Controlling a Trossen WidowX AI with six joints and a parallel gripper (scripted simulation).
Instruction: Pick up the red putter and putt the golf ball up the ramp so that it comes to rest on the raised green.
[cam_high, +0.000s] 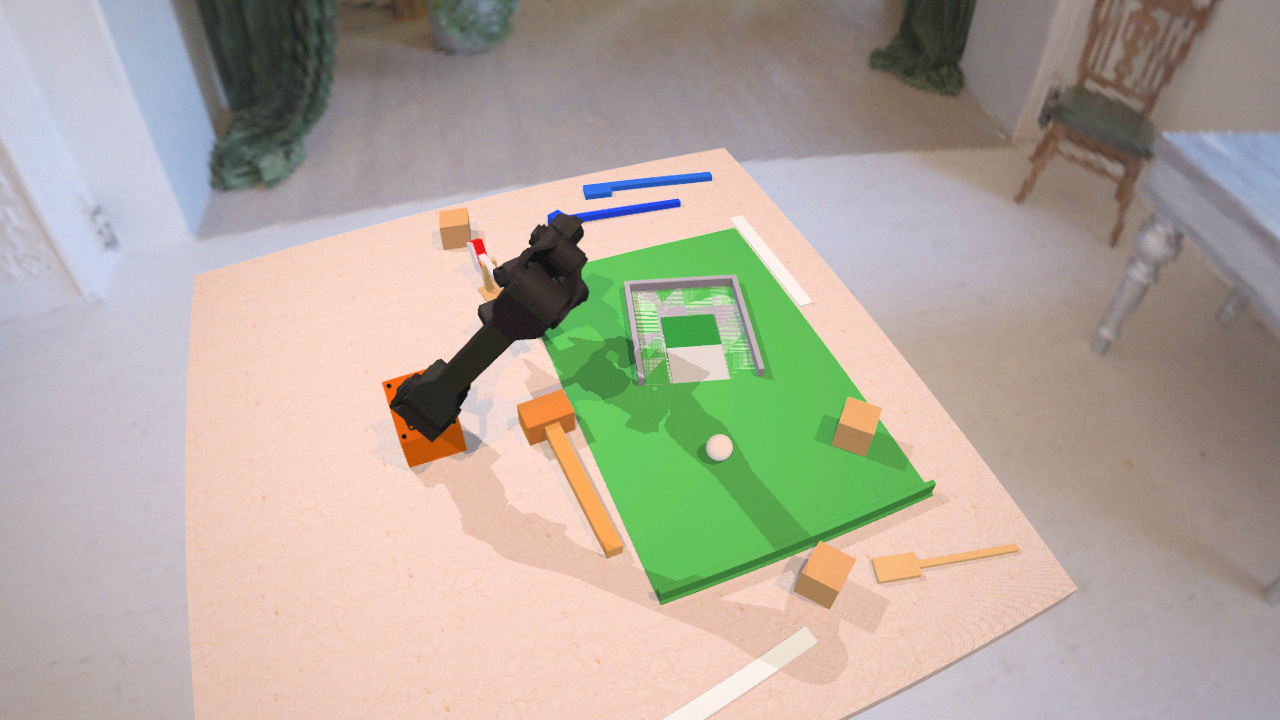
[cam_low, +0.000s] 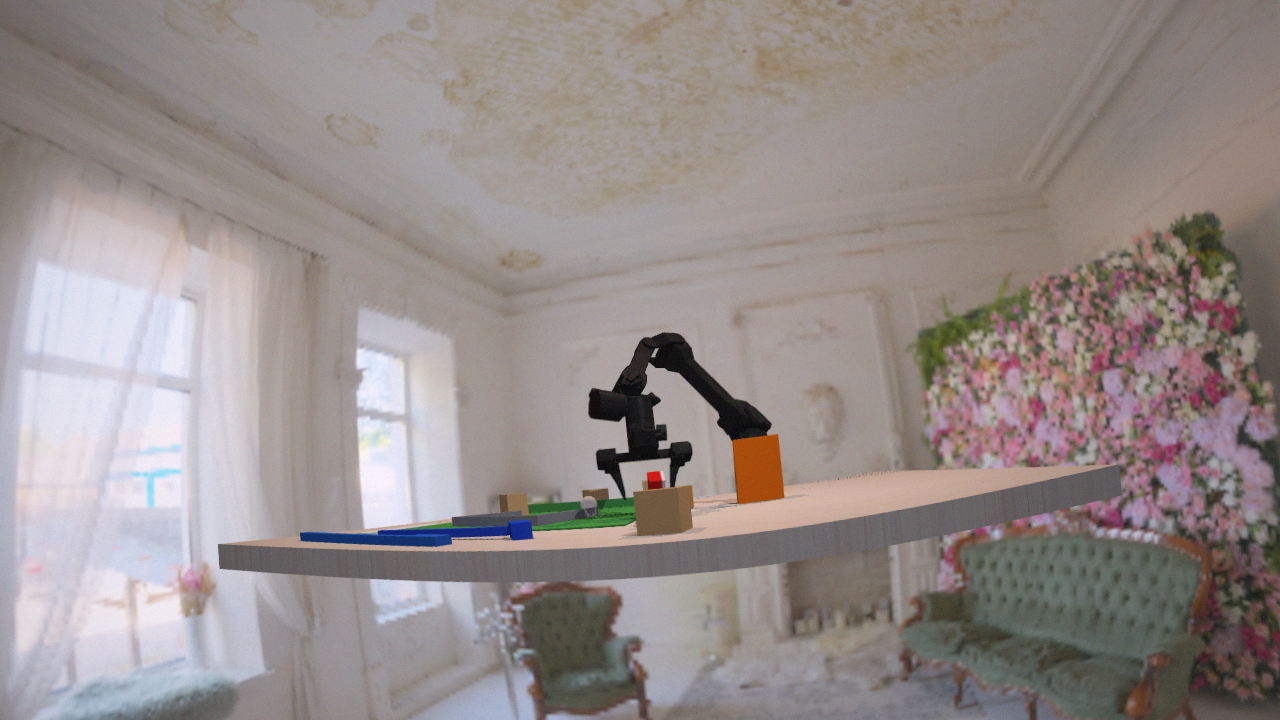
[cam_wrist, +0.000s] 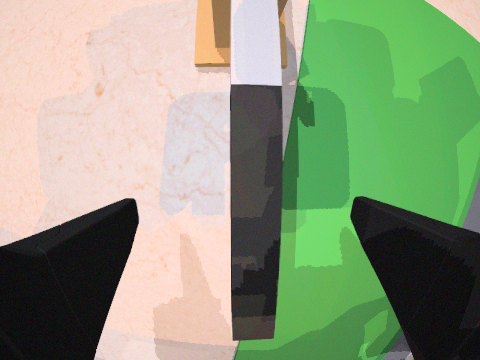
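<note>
The red putter (cam_high: 477, 248) (cam_low: 655, 480) (cam_wrist: 255, 200) rests on a wooden stand (cam_high: 488, 293) (cam_wrist: 205, 50), with its white shaft and black handle sloping toward the mat. My gripper (cam_low: 648, 490) (cam_wrist: 248, 210) is open, pointing down, with its fingertips on either side of the black handle and wide gaps to it. In the top view the arm hides the gripper and the handle. The white golf ball (cam_high: 718, 447) (cam_low: 588, 505) lies on the green mat (cam_high: 626, 501). A pale ramp (cam_high: 698, 364) leads to the dark green patch (cam_high: 691, 330) inside grey walls (cam_high: 750, 335).
An orange mallet (cam_high: 581, 483) lies along the mat's near side. Wooden blocks stand by the putter's head (cam_high: 454, 229), on the mat (cam_high: 856, 425) and beyond its raised edge (cam_high: 824, 574). Two blue clubs (cam_high: 657, 181) (cam_high: 626, 212), a wooden paddle (cam_high: 896, 566) and white strips (cam_high: 771, 259) lie around.
</note>
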